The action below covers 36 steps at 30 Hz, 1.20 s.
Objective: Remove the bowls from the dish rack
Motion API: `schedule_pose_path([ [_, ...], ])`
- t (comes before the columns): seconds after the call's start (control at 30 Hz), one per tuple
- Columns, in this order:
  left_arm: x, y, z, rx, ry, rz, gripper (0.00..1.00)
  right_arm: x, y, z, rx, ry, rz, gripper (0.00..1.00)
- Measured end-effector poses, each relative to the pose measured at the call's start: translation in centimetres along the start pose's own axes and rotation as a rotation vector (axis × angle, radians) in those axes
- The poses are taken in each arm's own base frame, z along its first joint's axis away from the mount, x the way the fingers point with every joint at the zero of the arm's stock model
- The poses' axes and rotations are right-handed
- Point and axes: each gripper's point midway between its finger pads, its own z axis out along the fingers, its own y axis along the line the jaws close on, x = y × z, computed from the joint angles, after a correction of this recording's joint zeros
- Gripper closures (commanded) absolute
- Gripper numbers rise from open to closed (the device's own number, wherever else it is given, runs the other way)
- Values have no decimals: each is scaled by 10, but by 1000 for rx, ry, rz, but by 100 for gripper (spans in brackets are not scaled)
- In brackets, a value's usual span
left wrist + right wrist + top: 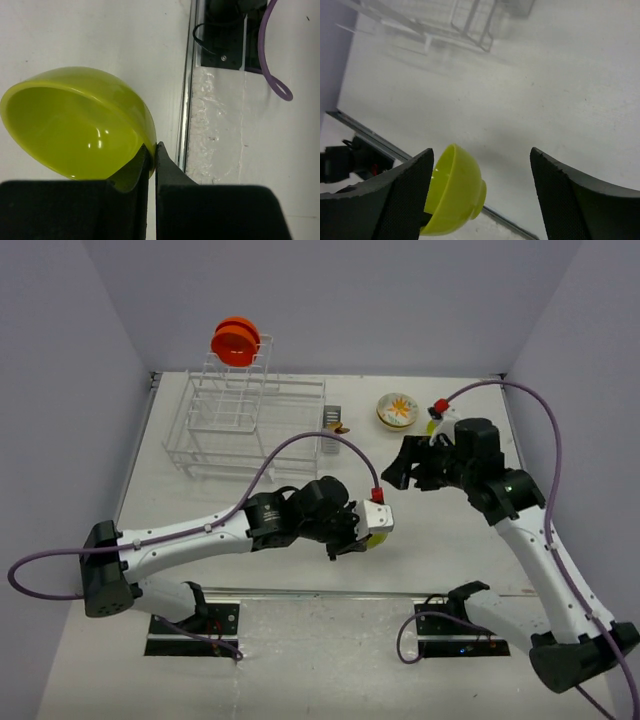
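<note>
The dish rack [245, 425] sits at eleven o'clock on the white tabletop [160, 500], with orange-red bowls [236, 341] on edge atop its tower at twelve o'clock. A cream flowered bowl [397, 410] lies loose at one o'clock. The left claw [153, 150] is clamped on the rim of a lime-green bowl [75, 125] near centre, towards six o'clock, while the right claw [481, 152] hangs spread wide apart, gripping nothing.

The left arm [190, 538] and right arm [545, 560] share one build: white tubular links between bulky black joints. A purple cable [300, 437] loops along each, ending in a red plug [377, 494] just behind the wrist. On the right gripper [481, 152], the fingers [570, 200] are matte black with finely dimpled pads.
</note>
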Motion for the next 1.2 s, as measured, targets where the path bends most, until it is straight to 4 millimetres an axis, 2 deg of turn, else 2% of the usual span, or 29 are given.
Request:
schedule_pose_path([
  [0.1,11,-5,10,41,37,19,100,36,-2,17,51,160,-54,32],
  [0.2,22,-4,20,57,76,29,100,64,-1,22,82,272,-111,37],
  [0.43,46,1,30,53,166,43,100,108,-3,37,138,454,-213,46],
  [0.53,52,4,29,39,193,49,100,128,-10,45,159,529,-232,54],
  [0.57,51,5,30,35,195,50,100,134,-14,48,171,554,-231,60],
  [0.6,51,5,30,34,195,53,100,139,-16,51,178,574,-231,64],
  [0.73,48,8,29,26,191,72,100,147,-18,61,182,609,-236,89],
  [0.77,47,7,29,27,190,76,100,146,-18,63,178,601,-240,100],
  [0.87,41,10,30,8,167,93,100,142,-19,67,176,580,-255,100],
  [0.9,40,12,29,-2,166,95,93,141,-18,68,172,572,-258,100],
  [0.93,40,14,28,-14,168,96,70,139,-17,70,169,563,-261,100],
  [0.97,41,18,28,-40,170,102,20,138,-17,71,170,553,-261,100],
  [1.0,41,26,27,-83,169,104,0,136,-16,74,165,543,-252,100],
  [1.1,39,50,23,-224,159,90,0,129,-17,81,167,501,-214,100],
  [1.2,38,69,12,-355,154,64,0,108,-32,90,199,425,-113,100],
])
